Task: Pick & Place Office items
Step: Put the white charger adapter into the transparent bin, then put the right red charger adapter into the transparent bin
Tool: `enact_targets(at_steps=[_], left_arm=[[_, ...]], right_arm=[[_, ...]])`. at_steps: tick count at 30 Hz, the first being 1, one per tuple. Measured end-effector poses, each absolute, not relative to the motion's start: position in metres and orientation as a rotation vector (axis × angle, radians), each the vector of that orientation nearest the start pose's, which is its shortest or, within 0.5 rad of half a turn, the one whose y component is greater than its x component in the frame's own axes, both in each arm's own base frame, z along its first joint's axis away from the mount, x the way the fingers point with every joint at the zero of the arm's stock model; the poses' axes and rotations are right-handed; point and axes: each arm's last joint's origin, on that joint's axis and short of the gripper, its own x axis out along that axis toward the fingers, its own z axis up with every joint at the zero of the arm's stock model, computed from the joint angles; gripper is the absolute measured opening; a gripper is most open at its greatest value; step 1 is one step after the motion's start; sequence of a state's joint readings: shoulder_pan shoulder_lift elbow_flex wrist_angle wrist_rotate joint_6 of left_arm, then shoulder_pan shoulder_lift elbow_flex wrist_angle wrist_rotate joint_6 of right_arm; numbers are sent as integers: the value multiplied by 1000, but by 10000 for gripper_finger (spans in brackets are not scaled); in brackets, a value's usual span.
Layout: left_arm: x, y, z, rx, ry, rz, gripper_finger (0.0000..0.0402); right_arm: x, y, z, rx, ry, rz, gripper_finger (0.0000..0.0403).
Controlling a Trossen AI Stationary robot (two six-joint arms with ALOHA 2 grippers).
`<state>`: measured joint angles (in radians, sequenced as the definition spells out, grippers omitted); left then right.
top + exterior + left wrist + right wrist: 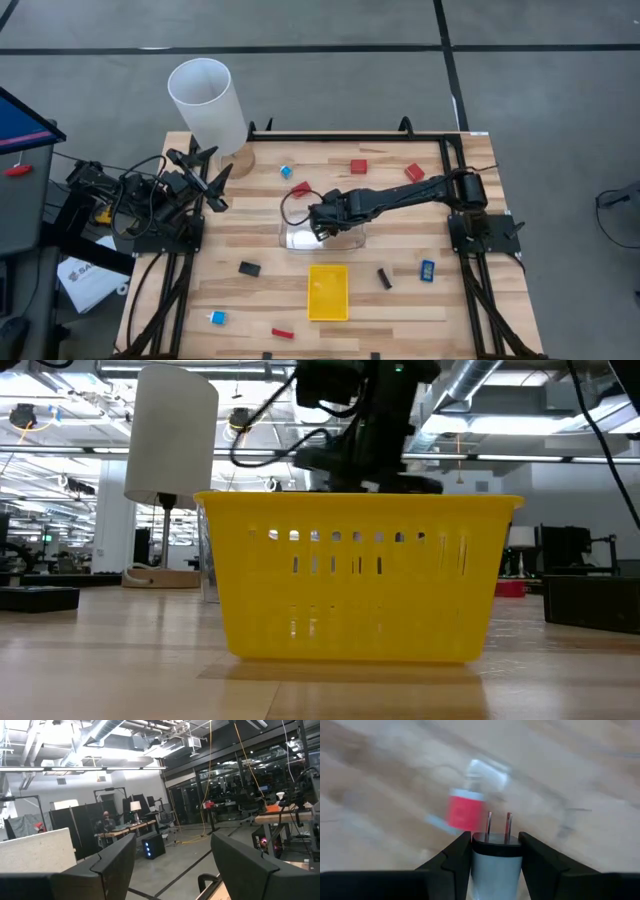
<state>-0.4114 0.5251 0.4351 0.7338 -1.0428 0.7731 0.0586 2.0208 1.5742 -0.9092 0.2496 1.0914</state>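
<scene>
My right gripper hovers over the clear plastic tray at mid-table, shut on a small white charger plug with a black face and two metal prongs. Below it a red-and-white piece lies in the clear tray. Other office items lie flat on the table: red blocks, blue-and-white bits, black bits, and a red stick. My left gripper waits open, raised near the table's left edge. My right gripper pinches the charger plug by the two sides of its white body, just behind the black face, one finger on each side. The prongs point forward past the fingertips. The plug is lifted clear above the clear tray.
A yellow tray sits on the near side of the clear tray and fills the low view. A tall white cylinder stands on a wooden base at the far left corner. A black cable loop hangs beside the right gripper.
</scene>
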Motion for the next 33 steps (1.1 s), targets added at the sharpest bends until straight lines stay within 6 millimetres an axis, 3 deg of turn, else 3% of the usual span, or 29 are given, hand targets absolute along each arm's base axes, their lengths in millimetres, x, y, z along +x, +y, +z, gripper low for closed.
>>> enact_targets(at_steps=[6, 16, 33], left_arm=[[108, -20, 323, 299, -222, 743, 253], [108, -20, 323, 302, -221, 743, 253], [108, -20, 323, 303, -221, 743, 253]], right_arm=[[407, 10, 177, 698, 1146, -844, 137], [408, 11, 178, 695, 1141, -827, 139], [409, 11, 179, 672, 1130, -824, 178]])
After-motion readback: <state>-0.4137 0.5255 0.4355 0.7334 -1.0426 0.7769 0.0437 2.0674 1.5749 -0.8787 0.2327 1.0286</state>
